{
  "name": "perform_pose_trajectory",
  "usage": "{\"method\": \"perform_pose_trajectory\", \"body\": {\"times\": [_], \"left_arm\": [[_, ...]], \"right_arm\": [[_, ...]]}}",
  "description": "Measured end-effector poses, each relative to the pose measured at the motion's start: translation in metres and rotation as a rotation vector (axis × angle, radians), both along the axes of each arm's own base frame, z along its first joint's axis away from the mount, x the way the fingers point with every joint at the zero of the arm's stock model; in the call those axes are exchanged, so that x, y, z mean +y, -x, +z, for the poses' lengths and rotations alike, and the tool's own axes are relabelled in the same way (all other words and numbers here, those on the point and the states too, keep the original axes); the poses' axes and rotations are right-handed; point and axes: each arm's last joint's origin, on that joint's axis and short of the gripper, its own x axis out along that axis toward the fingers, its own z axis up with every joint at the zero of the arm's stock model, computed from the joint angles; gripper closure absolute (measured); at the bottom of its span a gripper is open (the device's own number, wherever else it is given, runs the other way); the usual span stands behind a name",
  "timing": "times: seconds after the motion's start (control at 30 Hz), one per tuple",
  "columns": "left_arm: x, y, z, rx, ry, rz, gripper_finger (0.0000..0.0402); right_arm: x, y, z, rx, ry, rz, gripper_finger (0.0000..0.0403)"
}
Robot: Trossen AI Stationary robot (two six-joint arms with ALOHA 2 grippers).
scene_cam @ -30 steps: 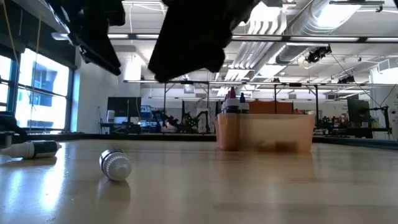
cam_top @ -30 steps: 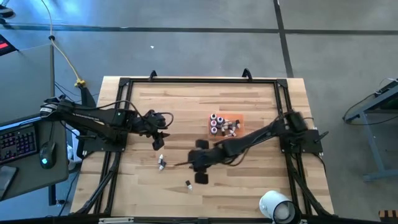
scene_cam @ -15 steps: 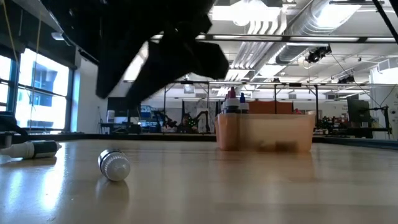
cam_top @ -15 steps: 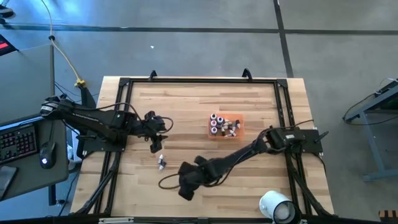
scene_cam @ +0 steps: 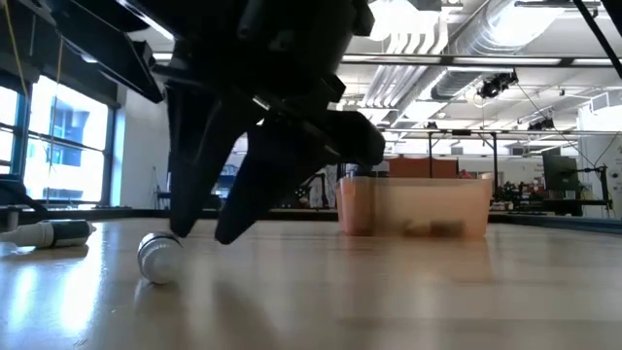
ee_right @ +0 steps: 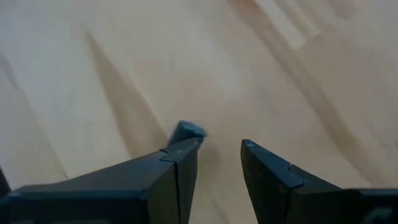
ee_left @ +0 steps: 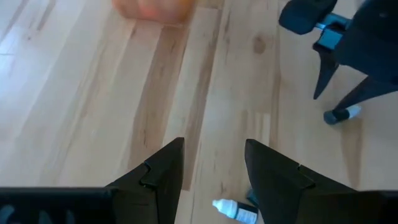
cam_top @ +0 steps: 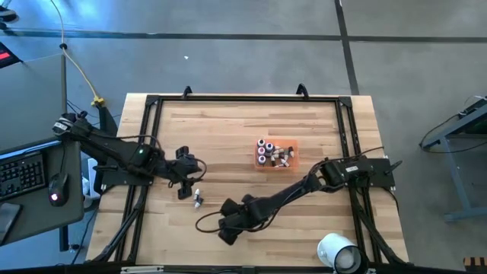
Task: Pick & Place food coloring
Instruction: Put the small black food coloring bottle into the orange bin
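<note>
Food coloring bottle (scene_cam: 157, 257) is lying on the table (cam_top: 251, 129) beside the right gripper (scene_cam: 202, 231), fingers parted; left gripper (ee_left: 213, 180) is being held open.

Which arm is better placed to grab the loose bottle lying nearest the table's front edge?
Right. The right gripper is down at the table with open fingers right beside that bottle. The left gripper hovers open by a different bottle farther back.
</note>
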Motion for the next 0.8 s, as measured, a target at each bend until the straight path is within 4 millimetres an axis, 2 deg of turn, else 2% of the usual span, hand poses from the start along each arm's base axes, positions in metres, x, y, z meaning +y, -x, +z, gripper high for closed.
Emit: {"method": "perform_pose_trajectory", "body": {"times": [0.43, 0.57, 0.8], "left_arm": [[-0.001, 0.001, 0.0, 0.0, 0.012, 0.005, 0.0235], [-0.001, 0.0, 0.0, 0.0, 0.012, 0.005, 0.0235], [-0.001, 0.001, 0.0, 0.005, 0.012, 0.006, 0.0235]], "right_arm": [[0.003, -0.007, 0.022, -0.077, 0.005, 0.053, 0.0286], [0.004, -0.001, 0.013, -0.047, 0.057, 0.091, 0.0286], [0.004, 0.002, -0.008, -0.036, 0.019, 0.083, 0.0286]]}}
